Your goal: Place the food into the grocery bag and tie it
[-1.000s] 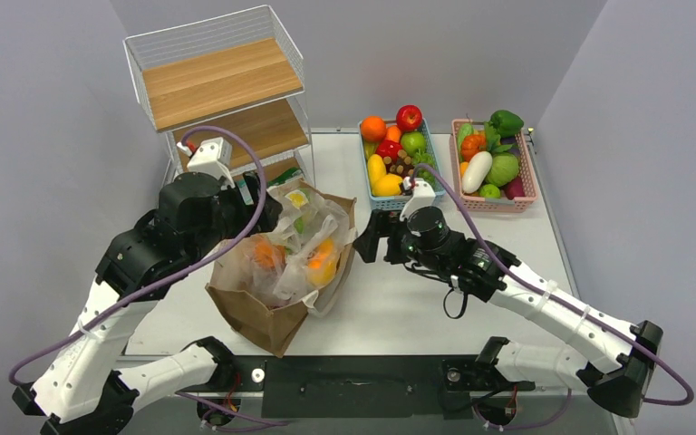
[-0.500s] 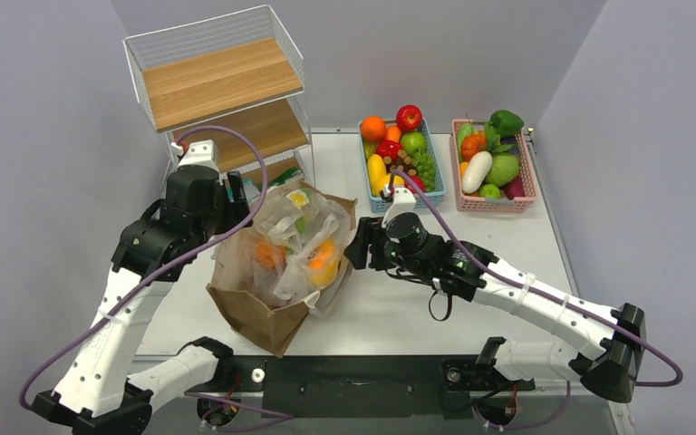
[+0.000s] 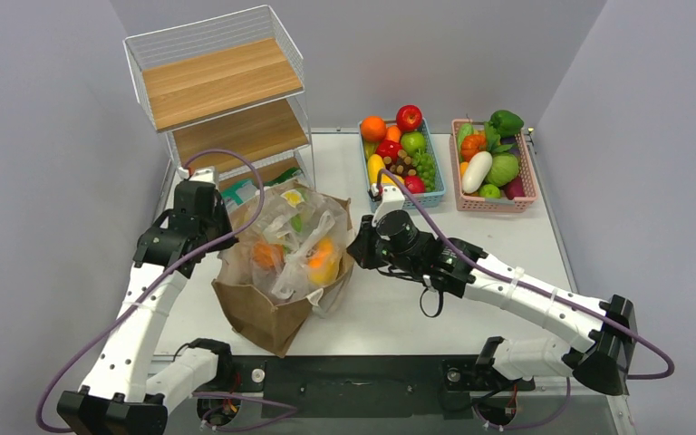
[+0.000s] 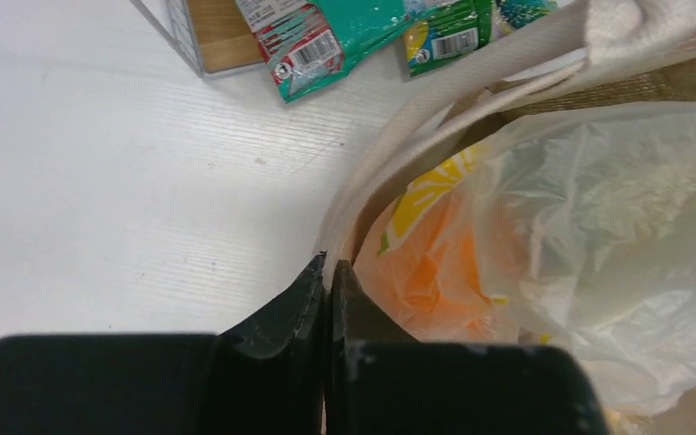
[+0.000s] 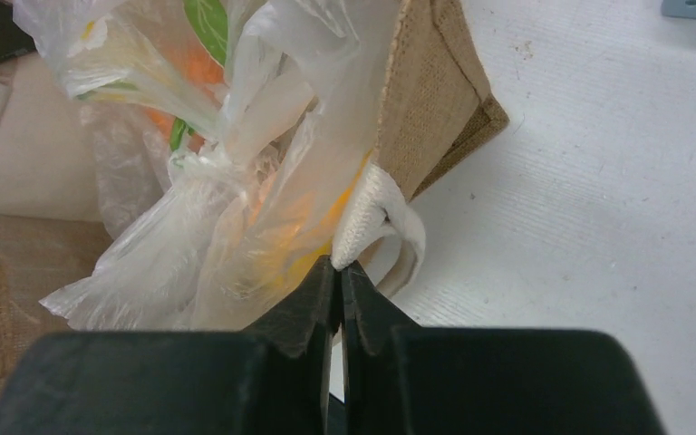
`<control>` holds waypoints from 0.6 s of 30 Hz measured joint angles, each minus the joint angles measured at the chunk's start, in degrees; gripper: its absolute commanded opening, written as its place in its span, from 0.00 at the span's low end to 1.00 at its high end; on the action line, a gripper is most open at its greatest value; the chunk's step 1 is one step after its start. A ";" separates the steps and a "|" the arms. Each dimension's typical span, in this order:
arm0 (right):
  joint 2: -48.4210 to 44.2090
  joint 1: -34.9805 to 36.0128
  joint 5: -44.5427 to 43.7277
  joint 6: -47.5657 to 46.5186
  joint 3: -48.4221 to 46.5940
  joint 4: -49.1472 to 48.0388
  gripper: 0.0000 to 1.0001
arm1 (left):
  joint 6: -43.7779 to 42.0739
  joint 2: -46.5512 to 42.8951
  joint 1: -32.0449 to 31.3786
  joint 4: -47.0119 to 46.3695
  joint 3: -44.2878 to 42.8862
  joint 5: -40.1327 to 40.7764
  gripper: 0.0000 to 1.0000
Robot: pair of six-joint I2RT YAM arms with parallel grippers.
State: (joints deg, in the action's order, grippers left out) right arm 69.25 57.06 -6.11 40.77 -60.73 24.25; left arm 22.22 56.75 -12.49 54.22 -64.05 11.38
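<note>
Two white-shelled robot arms, the left arm [image 3: 140, 322] and the right arm [image 3: 530, 294], carry bulky black joint housings just behind each pincer. The left gripper [image 4: 329, 269] and right gripper [image 5: 338, 269] end in matt black, wedge-shaped fingers. A purple cable [image 3: 222, 151] leaves a small white camera block [image 3: 386, 192] behind each pincer. Black clamps [image 3: 603, 361] sit farthest from it.
</note>
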 measured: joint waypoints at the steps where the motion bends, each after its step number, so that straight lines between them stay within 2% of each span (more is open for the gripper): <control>1: 0.28 0.02 0.20 -0.26 -0.09 -0.33 0.00 | -0.07 -0.33 0.33 -0.90 0.92 -1.40 0.00; 11: 2.78 0.04 1.01 -4.83 -4.57 0.59 0.00 | 1.16 -5.86 0.61 -2.29 2.38 -8.48 0.00; 18: 2.75 0.04 0.98 -6.62 -5.86 2.29 0.00 | 1.42 -6.49 0.61 -1.11 1.14 -11.98 0.00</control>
State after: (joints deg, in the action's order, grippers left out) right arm 72.01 57.10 -5.13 34.15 -66.59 26.55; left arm 23.64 50.26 -11.88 53.10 -62.92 -0.60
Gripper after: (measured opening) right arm 0.009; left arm 0.007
